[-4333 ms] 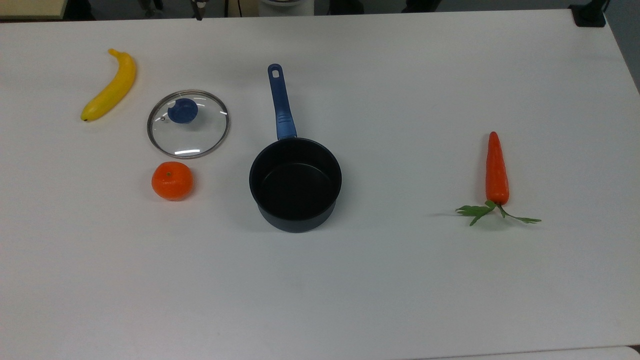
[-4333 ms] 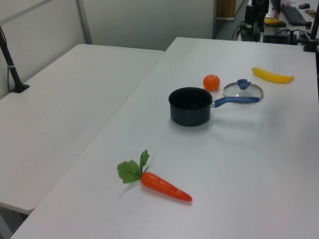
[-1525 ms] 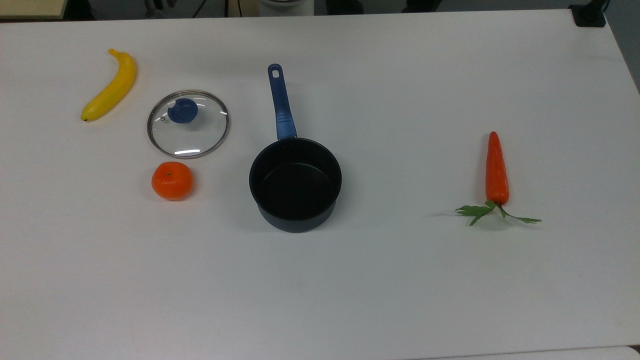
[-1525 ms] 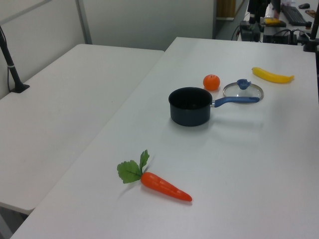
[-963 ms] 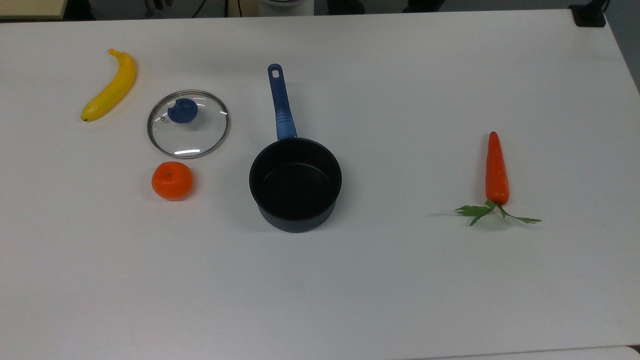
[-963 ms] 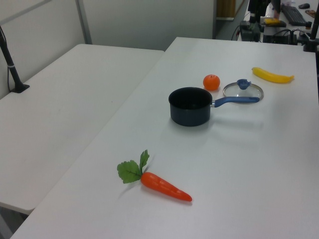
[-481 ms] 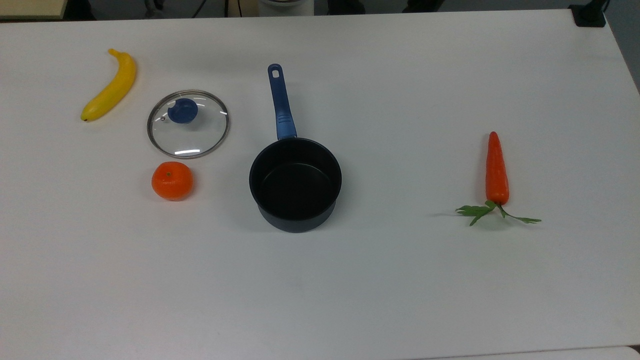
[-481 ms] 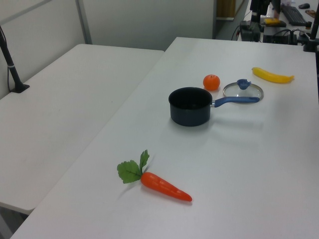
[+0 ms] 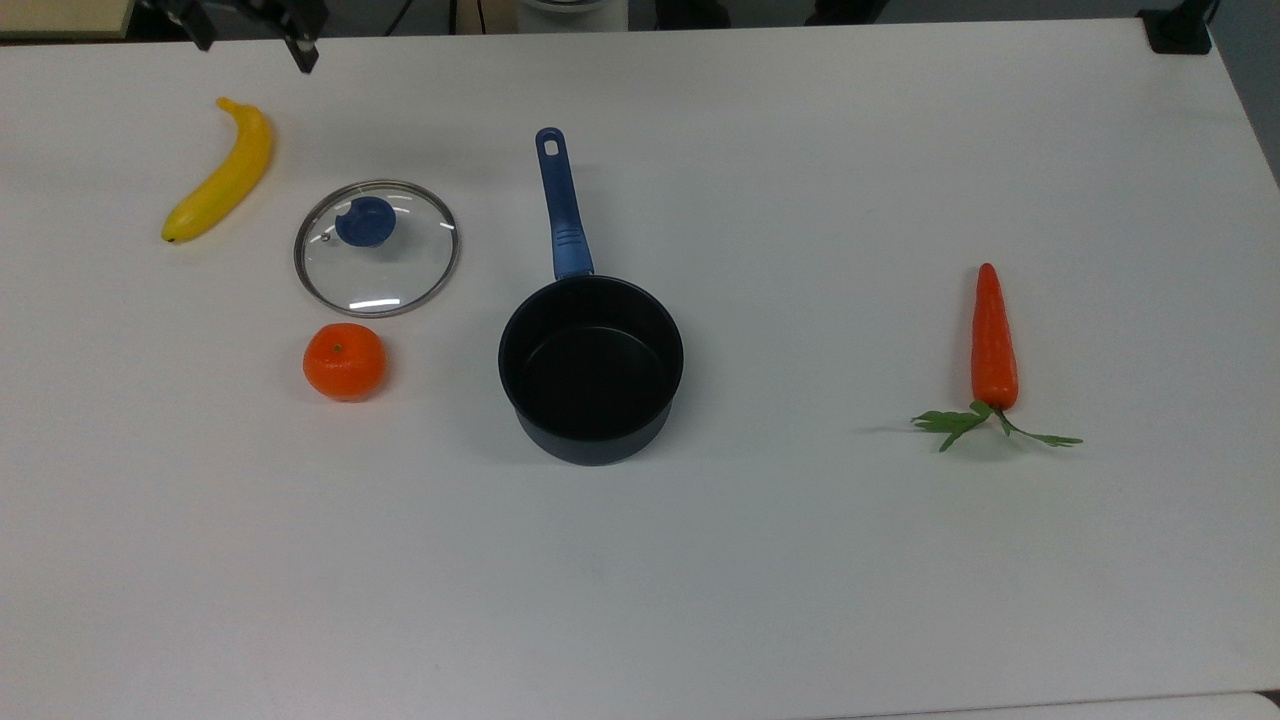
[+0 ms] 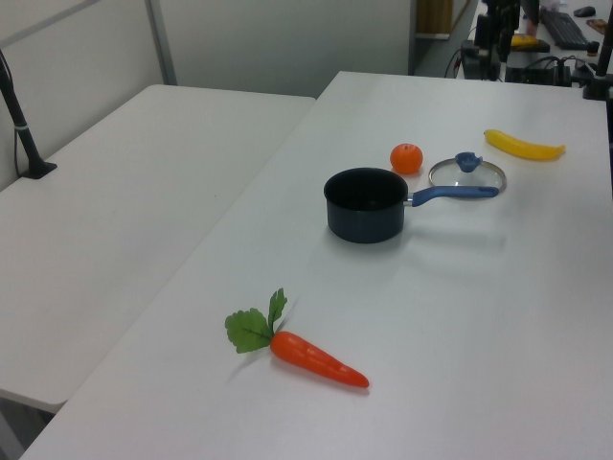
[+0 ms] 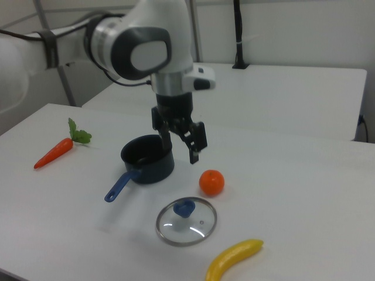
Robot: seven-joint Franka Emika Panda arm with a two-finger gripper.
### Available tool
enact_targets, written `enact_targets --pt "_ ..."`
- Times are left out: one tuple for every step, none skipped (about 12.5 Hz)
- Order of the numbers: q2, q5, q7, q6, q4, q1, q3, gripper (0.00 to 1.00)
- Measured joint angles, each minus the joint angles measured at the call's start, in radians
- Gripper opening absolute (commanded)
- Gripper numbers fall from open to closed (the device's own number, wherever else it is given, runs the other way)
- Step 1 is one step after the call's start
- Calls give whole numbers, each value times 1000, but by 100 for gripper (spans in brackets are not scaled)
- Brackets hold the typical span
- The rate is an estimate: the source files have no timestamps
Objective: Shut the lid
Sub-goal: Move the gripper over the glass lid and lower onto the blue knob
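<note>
Right view: lid [image 11: 186,220] below parted fingers [image 11: 195,151]

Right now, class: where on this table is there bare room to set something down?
Free: between the black saucepan and orange carrot, and the white table's whole near strip. Crowded: yellow banana, glass lid, orange tangerine.

We can read no lettering, brand, number or sign on anything here; if the lid [image 9: 377,249] bears any print on its glass, it is too small for us to make out
</note>
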Motion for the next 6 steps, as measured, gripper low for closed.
enact_targets --pt "27 0 33 10 -3 0 0 100" --pt "47 0 80 43 -17 0 -1 100" --pt "59 0 128 100 -47 -1 -1 100" --pt "67 0 175 156 -85 -1 -1 99" --pt "71 0 224 208 -128 -1 -1 99" --pt "73 0 258 274 -180 0 -1 99"
